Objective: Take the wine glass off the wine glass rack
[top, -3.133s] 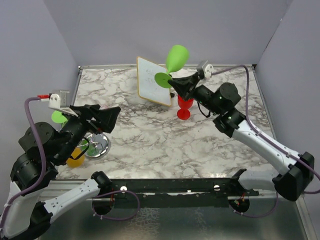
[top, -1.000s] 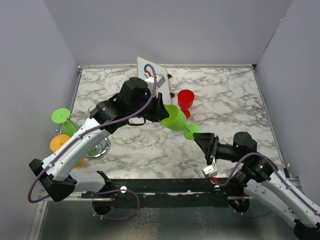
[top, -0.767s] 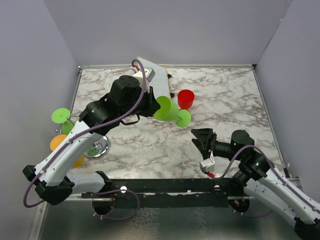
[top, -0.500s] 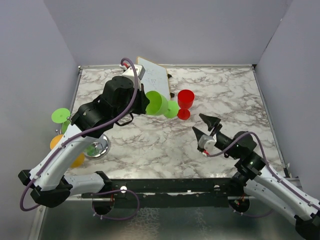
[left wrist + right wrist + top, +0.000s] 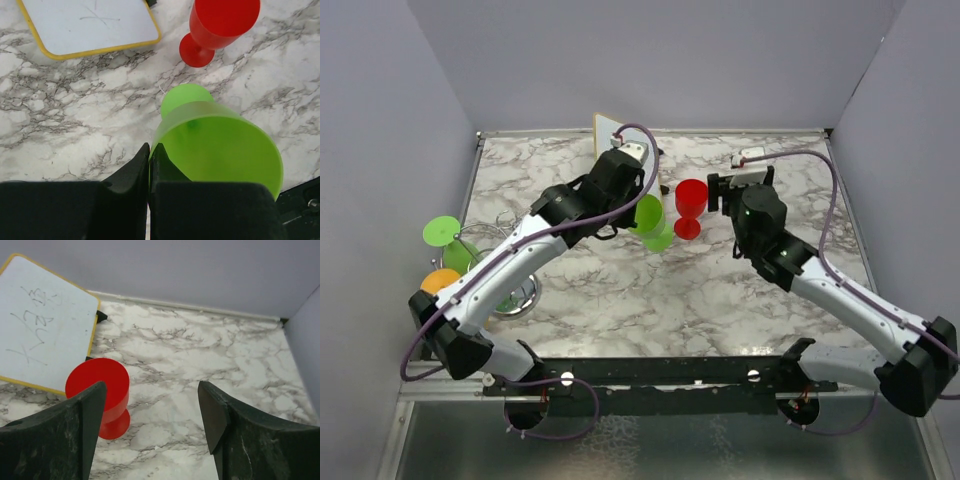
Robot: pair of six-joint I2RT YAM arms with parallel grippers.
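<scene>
Where the 2 arm bases are bolted to the dark metal rail at the near edge, a grey-veined white marble tabletop (image 5: 620, 290) begins, closed in by 3 plain pale lilac walls (image 5: 650, 60). Near the left edge stands the shiny chrome wine glass rack (image 5: 523, 292), with 1 green plastic glass (image 5: 442, 232) and 1 orange plastic glass (image 5: 441, 281) beside its wire arms.

Well apart from that rack, at mid-table, the left gripper (image 5: 149, 152) has its jaws pinched together on the thin rim of the lime-green plastic wine glass (image 5: 220, 145), bowl up and foot down. The foot is clear of the marble.

Further right, the right gripper (image 5: 151, 390) holds its jaws wide apart, gripping nothing, above the table. Just beyond the green glass, a red plastic wine glass (image 5: 691, 200) stands upright. Behind it leans a yellow-edged white board (image 5: 40, 325).

Only the overhead view shows the rack. Only the left wrist view shows the pinch on the rim. Scribbled marks on the board read clearest from the right wrist.
</scene>
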